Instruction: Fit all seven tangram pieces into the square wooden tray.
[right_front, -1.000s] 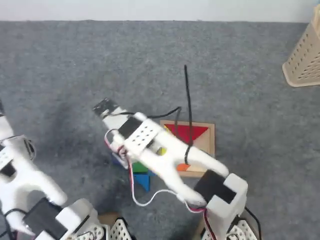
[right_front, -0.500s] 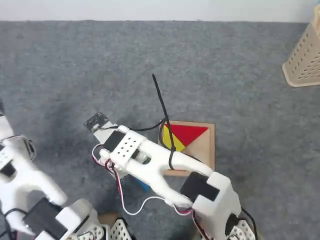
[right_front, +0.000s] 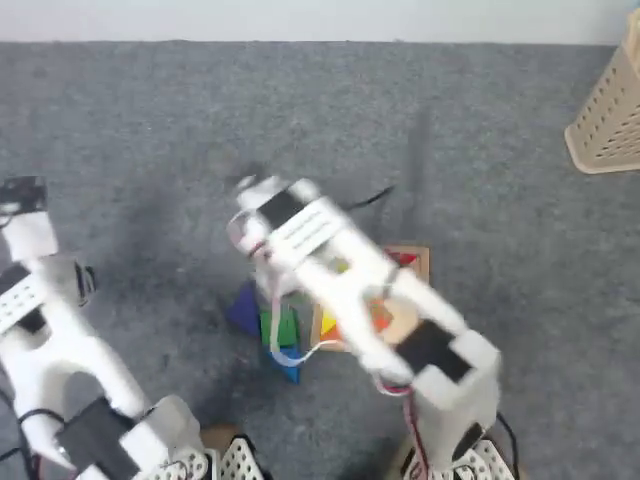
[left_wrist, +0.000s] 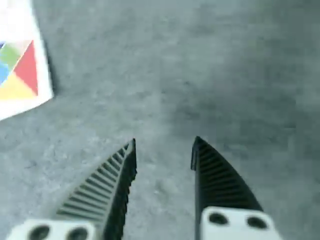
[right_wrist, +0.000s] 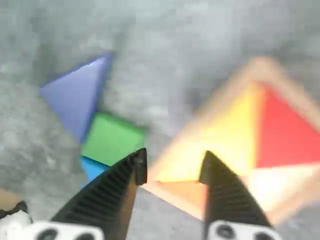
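Note:
The square wooden tray (right_wrist: 260, 70) holds a red triangle (right_wrist: 285, 130), a yellow triangle (right_wrist: 220, 142) and an orange piece (right_wrist: 182, 192). On the carpet beside it lie a purple triangle (right_wrist: 80, 92), a green square (right_wrist: 112, 142) and a blue piece (right_wrist: 92, 167). My right gripper (right_wrist: 172, 167) hangs open above the tray's edge near the green square, holding nothing. From the high view the same purple triangle (right_front: 243, 310), green square (right_front: 283, 326) and blue piece (right_front: 288, 364) lie left of the tray (right_front: 420, 262), half under the right arm (right_front: 330, 260). My left gripper (left_wrist: 162, 150) is open over bare carpet.
A white card (left_wrist: 20, 70) printed with a coloured tangram picture lies on the carpet ahead of the left gripper. A perforated beige holder (right_front: 610, 110) stands at the far right. Grey carpet (right_front: 150, 120) covers the table, with free room at the back.
The right arm has lifted and swung back from low over the loose pieces, uncovering the purple triangle and green square. The left arm has stretched out along the left edge.

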